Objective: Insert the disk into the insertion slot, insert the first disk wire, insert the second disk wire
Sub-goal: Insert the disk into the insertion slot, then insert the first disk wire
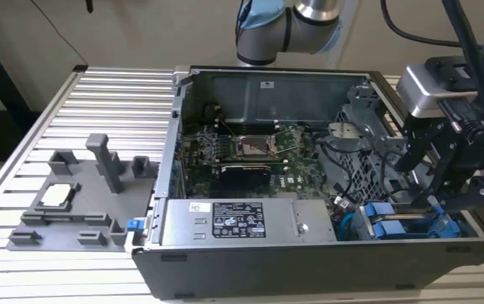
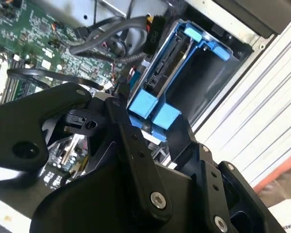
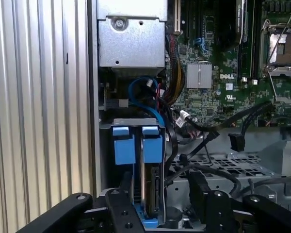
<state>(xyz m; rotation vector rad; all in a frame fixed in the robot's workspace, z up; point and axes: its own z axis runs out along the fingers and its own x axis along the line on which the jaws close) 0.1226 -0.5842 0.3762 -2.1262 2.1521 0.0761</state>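
Disk (image 1: 386, 225) is sitting on edge in the drive bay, lower right of the exterior view, and the gripper (image 1: 434, 204) hangs right over it. Jaws are apart, straddling it, not clamped. My worry is the loose black cables (image 3: 208, 141) just beside the bay - a jaw could snag one, or a crooked push could jam the disk.

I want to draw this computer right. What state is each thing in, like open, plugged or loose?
Dark grey metal computer case, open, side panel off.
Silver-grey disk in its bright blue plastic carrier, seated on edge in the drive bay.
Black cable connector, hanging loose, unplugged.
Black gripper, over the disk.
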